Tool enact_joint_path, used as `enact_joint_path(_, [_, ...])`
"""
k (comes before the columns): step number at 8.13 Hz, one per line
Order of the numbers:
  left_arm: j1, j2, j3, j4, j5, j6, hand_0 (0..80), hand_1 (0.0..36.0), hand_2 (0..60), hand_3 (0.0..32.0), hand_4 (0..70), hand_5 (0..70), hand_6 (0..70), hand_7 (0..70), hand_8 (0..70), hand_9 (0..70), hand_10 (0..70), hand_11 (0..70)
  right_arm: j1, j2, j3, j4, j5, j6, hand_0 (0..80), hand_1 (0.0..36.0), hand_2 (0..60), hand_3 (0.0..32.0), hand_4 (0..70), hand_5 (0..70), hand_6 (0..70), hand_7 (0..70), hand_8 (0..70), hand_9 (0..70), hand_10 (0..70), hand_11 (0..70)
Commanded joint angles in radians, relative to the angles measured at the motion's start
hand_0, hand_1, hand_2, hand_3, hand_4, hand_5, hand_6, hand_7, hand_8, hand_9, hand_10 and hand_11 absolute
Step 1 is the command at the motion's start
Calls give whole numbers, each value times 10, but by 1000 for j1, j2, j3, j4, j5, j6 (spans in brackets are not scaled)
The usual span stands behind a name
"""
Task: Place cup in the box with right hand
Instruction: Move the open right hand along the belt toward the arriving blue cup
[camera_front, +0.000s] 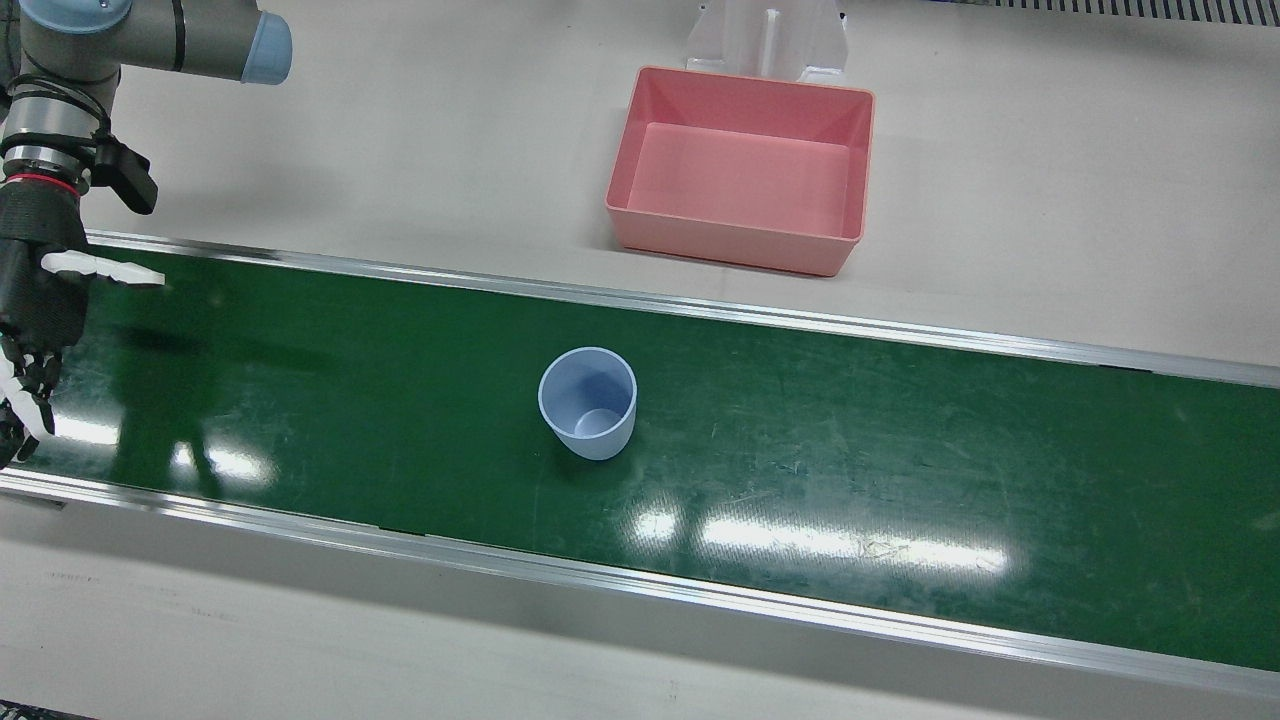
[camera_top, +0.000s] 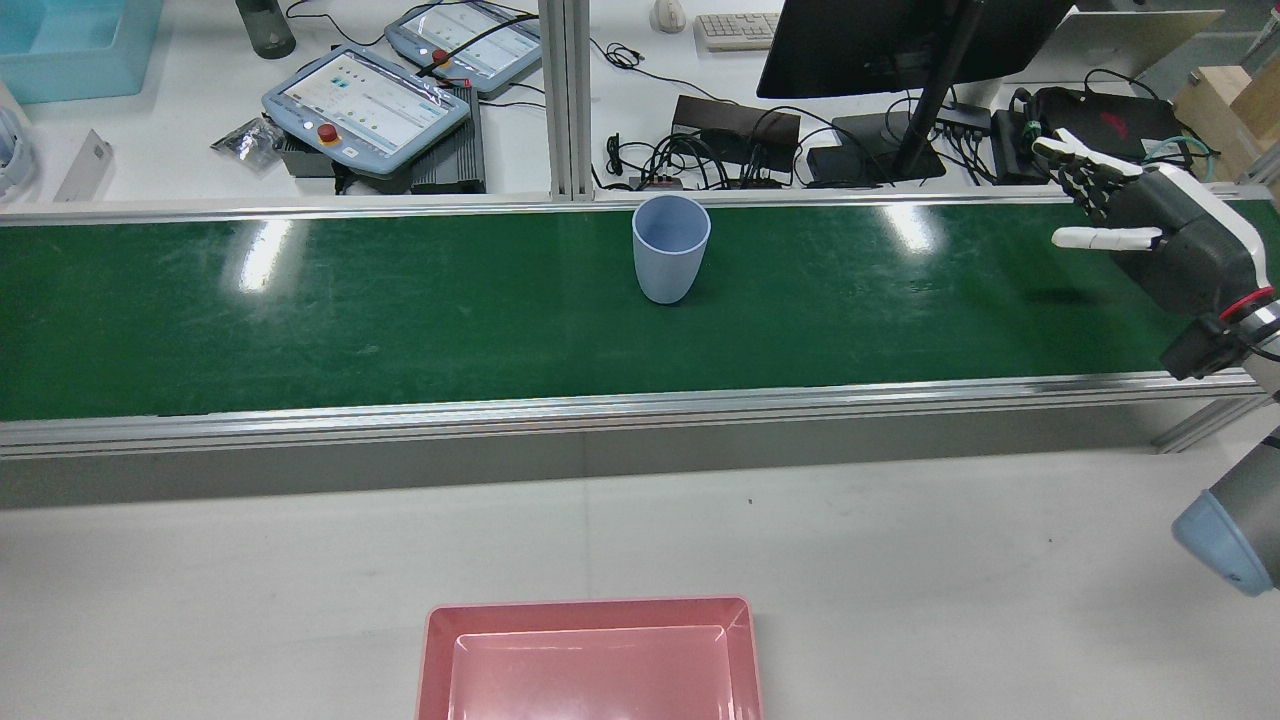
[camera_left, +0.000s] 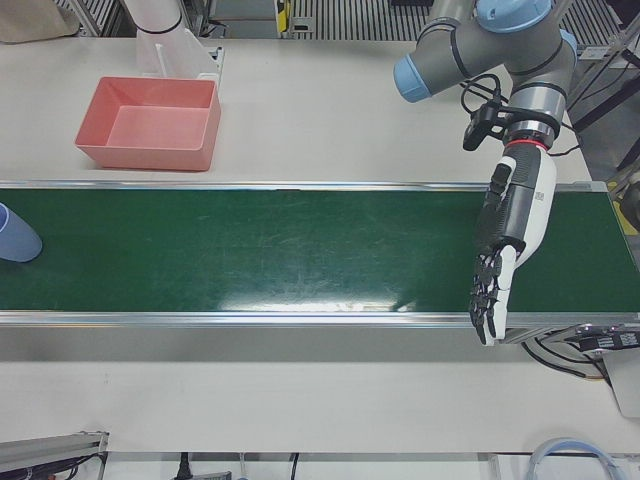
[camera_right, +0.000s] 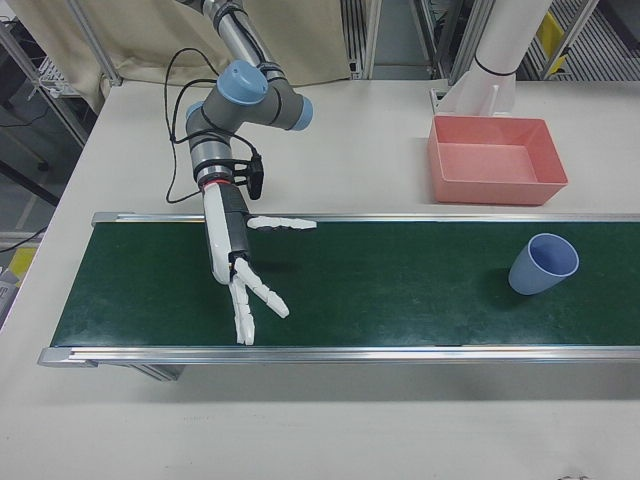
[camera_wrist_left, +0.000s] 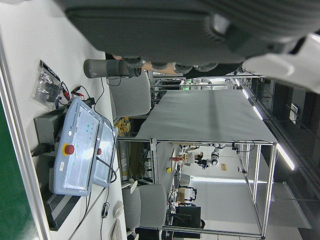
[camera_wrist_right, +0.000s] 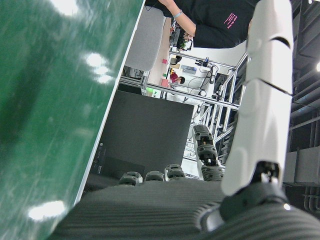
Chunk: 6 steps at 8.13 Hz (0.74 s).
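Approach step, nothing grasped yet. Cup (camera_front: 588, 402) stands upright, mouth up, mid-way along the green belt (camera_front: 900, 440), on the belt side of the empty pink box (camera_front: 740, 168) and apart from it. Right hand (camera_right: 243, 268) hovers over the belt, well away from the cup, fingers spread, holding nothing. Left hand (camera_left: 505, 245) hangs over the belt's other end, also well away from the cup, fingers look extended and empty, though that view is small. Next: right hand should travel along the belt to the cup and wrap its side.
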Motion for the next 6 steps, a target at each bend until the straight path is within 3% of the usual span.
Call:
enact_joint_path(1, [0,1,0,-1,1,0,0,0,0,0,0,0,0,0,0,0,0,0,-21,0,3,0,1,-2,549,239,73,0,7,65,32,45,0,0,3,29])
enact_joint_path(6, [0,0,2,-1,-1,0,0,0,0,0,0,0,0,0,0,0,0,0,-38,0,2,0,2,-3,549,240,74,0,4,65,33,51,0,0,4,31])
